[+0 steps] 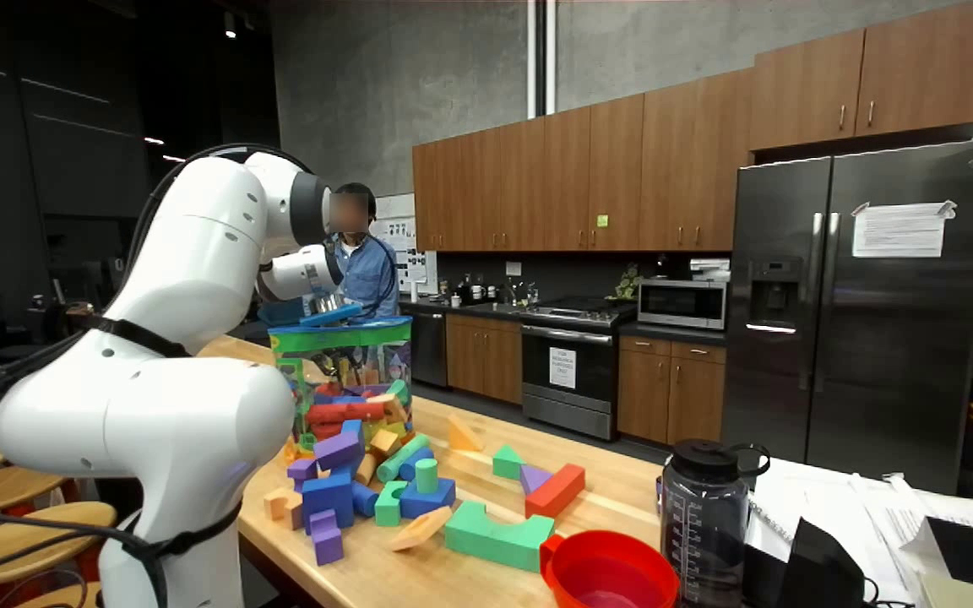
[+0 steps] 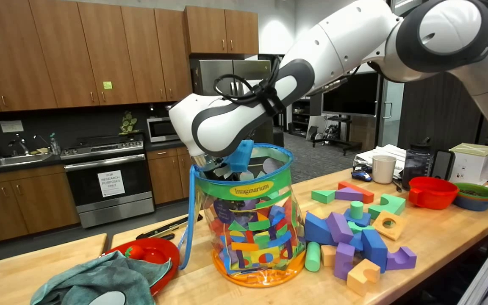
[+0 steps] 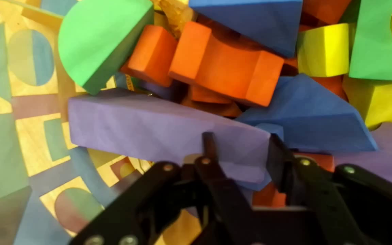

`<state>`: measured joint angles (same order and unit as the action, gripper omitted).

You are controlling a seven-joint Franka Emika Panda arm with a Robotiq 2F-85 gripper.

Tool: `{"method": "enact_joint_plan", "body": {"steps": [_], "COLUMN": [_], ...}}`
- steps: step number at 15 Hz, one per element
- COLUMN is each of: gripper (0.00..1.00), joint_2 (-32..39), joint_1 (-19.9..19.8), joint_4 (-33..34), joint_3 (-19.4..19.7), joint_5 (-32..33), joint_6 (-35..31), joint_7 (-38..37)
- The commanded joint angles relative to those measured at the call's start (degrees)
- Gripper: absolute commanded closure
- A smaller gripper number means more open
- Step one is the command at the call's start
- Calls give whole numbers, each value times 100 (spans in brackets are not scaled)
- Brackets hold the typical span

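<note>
Purple block (image 3: 158, 127) partly behind jaws (contact unclear)

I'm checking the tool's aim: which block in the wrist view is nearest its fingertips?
The long purple block: its right end shows between the fingertips of the tool, while the red notched block and green half-round lie farther off.

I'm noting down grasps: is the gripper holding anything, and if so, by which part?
That cannot be told: the gripper is at one end of the long purple block, fingers apart, but contact is unclear.
</note>
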<state>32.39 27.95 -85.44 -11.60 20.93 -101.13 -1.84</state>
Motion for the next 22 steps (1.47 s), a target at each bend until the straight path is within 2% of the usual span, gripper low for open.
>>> {"method": "enact_joint_plan", "body": {"steps": [1, 2, 4, 12, 17, 22], "gripper": [91, 98, 100, 99, 99, 99], "joint_2": [119, 138, 175, 320, 371, 367], "joint_1": [103, 123, 153, 213, 177, 256], "joint_4": [272, 322, 408, 728, 965, 1328], "joint_3": [45, 51, 58, 89, 89, 256], "joint_5": [165, 186, 230, 288, 99, 327], "joint_6": [302, 351, 429, 589, 478, 440], "joint_7": [-123, -145, -188, -274, -547, -922]}}
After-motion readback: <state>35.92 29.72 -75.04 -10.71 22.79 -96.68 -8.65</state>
